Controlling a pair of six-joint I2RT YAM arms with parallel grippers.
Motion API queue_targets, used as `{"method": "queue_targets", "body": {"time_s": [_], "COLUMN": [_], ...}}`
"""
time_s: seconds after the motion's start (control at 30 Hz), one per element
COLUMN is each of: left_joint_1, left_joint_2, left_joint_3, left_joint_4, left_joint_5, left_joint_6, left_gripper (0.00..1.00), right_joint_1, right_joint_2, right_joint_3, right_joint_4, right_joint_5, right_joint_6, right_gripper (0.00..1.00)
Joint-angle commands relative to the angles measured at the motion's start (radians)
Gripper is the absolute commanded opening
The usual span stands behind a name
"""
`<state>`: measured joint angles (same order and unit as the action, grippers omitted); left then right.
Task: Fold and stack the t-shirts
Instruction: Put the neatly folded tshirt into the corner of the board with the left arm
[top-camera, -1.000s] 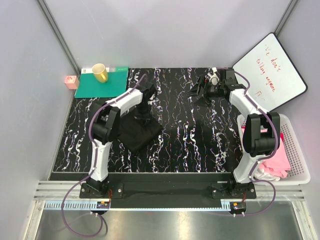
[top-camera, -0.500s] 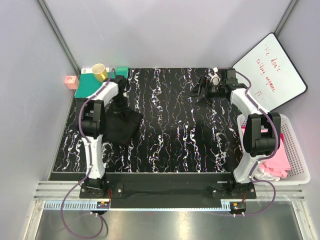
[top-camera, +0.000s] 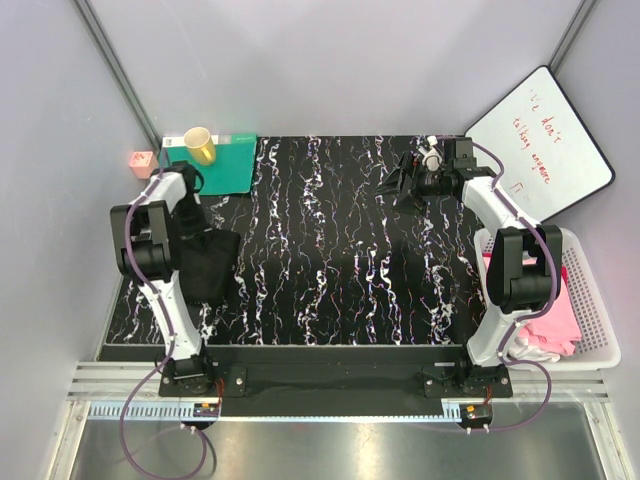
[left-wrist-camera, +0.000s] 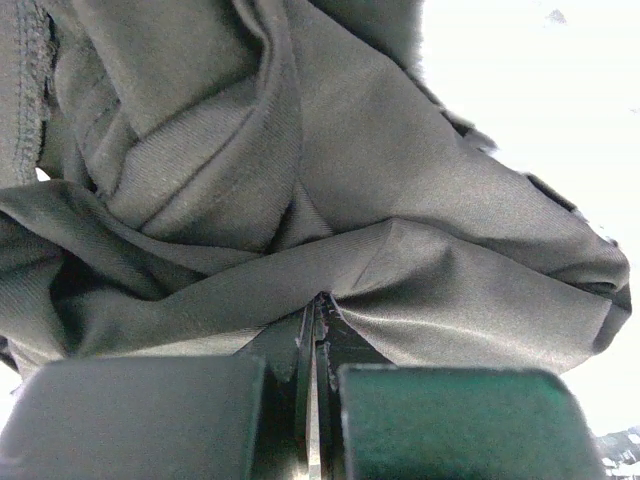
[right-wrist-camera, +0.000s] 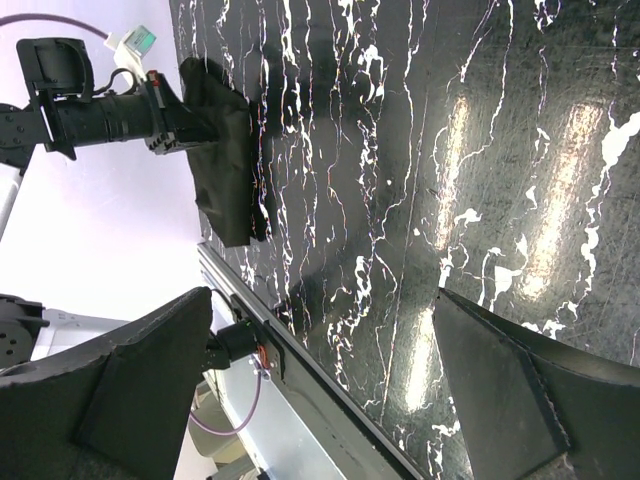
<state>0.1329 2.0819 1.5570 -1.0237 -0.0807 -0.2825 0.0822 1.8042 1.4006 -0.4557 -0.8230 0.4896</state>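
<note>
One folded: the black shirt is seen folded into a compact rectangle, so the task is judged to be at an early stage.
Basket, near right: a pink t-shirt (top-camera: 560, 318) and a white t-shirt (top-camera: 538, 348) are seen heaped loose in the white basket (top-camera: 590, 268) beside the right arm's base. Both are judged to be waiting their turn.
Shirt in hand, left side: the black t-shirt (top-camera: 208, 265) is held folded on the left part of the marbled tabletop (top-camera: 340, 260). It is folded into a flat rectangle. Its lower end rests on the surface.
Left gripper (top-camera: 193, 222): in the wrist view the jaws are seen pressed together, with only a hairline gap. A pinch of the black cloth (left-wrist-camera: 300, 200) is clamped between them, and the rest of the cloth is draped in deep folds just past the fingertips.
Work left: the black shirt has to be slid into place and let go, and the basket shirts must then be folded and piled on it.
Right gripper (top-camera: 398, 182): it is held over the far part of the tabletop, well apart from the shirt. In its own view (right-wrist-camera: 322, 300) the fingers are spread wide with nothing between them and nothing touched. The black shirt (right-wrist-camera: 225, 170) is visible beyond them, lying on the table under the other arm's gripper.
Far left corner: a teal mat (top-camera: 225, 165) is lying beyond the held shirt.
</note>
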Motion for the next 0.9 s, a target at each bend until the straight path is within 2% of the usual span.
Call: {"method": "queue_targets", "body": {"time_s": [0.0, 0.27, 0.53, 0.6, 0.63, 0.7, 0.87], "left_joint_1": [0.108, 0.284, 0.264, 0.219, 0.2, 0.136, -0.066], "left_joint_2": [0.011, -0.039, -0.173, -0.241, -0.265, -0.333, -0.46], "left_joint_3": [-0.041, -0.055, 0.004, 0.02, 0.023, 0.028, -0.044], "left_joint_4": [0.045, 0.047, 0.05, 0.051, 0.059, 0.073, 0.189], "left_joint_5": [-0.14, -0.151, -0.057, -0.059, -0.047, -0.039, 0.16], "left_joint_6": [0.052, 0.068, 0.062, 0.057, 0.051, 0.04, 0.01], "left_gripper": [0.0, 0.0, 0.0, 0.23, 0.4, 0.99, 0.99], "right_joint_1": [-0.002, -0.004, -0.004, -0.004, -0.002, -0.002, -0.004], "right_joint_2": [-0.019, -0.012, -0.009, -0.009, -0.009, -0.009, -0.011], "right_joint_3": [0.046, 0.046, 0.067, 0.075, 0.084, 0.097, 0.143], "right_joint_4": [0.002, 0.0, 0.0, -0.003, -0.003, -0.014, -0.044], "right_joint_5": [-0.013, -0.015, -0.013, -0.004, -0.001, 0.015, 0.059], "right_joint_6": [-0.016, -0.011, -0.01, -0.013, -0.014, -0.02, -0.057], "right_gripper": [1.0, 1.0, 1.0, 1.0, 1.0, 1.0, 1.0]}}
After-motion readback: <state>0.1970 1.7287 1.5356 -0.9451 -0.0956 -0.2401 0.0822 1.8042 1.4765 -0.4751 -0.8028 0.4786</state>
